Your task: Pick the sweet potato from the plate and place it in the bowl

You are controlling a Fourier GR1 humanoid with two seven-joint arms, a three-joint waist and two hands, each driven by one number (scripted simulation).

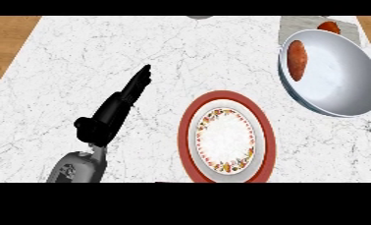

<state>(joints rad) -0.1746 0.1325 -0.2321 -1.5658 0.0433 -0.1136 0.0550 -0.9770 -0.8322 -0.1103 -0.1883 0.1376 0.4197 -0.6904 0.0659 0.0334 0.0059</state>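
Note:
The sweet potato (297, 60), reddish-brown and oblong, lies inside the large white bowl (334, 79) at the right, against its left wall. The red-rimmed plate (226, 137) with a floral inner band sits at centre bottom with nothing on it. My left hand (119, 107) rests over the marble counter left of the plate, fingers straight and pointing up-right, holding nothing. My right hand does not show.
Behind the bowl at the top right lies a grey board (308, 23) with an orange-red object (330, 26) on it. Part of a grey object (200, 17) shows at the top edge. Wooden surface (14, 35) borders the counter on the left.

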